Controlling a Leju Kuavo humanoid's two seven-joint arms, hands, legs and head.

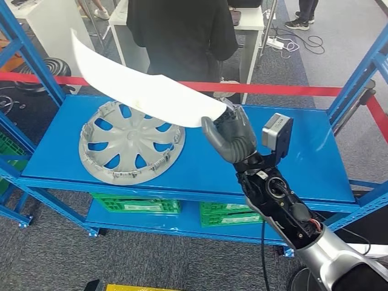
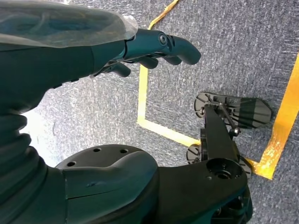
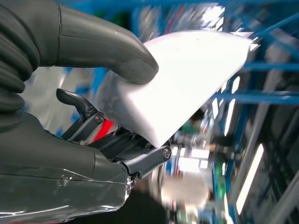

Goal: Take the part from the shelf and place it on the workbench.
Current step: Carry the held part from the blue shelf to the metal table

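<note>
A long white curved part (image 1: 142, 88) hangs in the air above the blue shelf (image 1: 293, 163), reaching up and to the left. My right hand (image 1: 231, 138) grips its near end, thumb on top and dark fingers beneath. In the right wrist view the thumb presses on the white part (image 3: 187, 79) with the fingers (image 3: 141, 158) under it. A silver hubcap (image 1: 131, 142) lies flat on the shelf's left half, below the raised part. My left hand (image 2: 155, 49) hangs over the carpet, fingers stretched out and holding nothing.
A person in black (image 1: 183, 30) stands just behind the shelf, beyond a red tape (image 1: 284, 90). Blue uprights (image 1: 361, 73) frame both ends. Green crates (image 1: 137, 205) sit on the lower tier. Yellow floor tape (image 2: 143, 107) marks the carpet.
</note>
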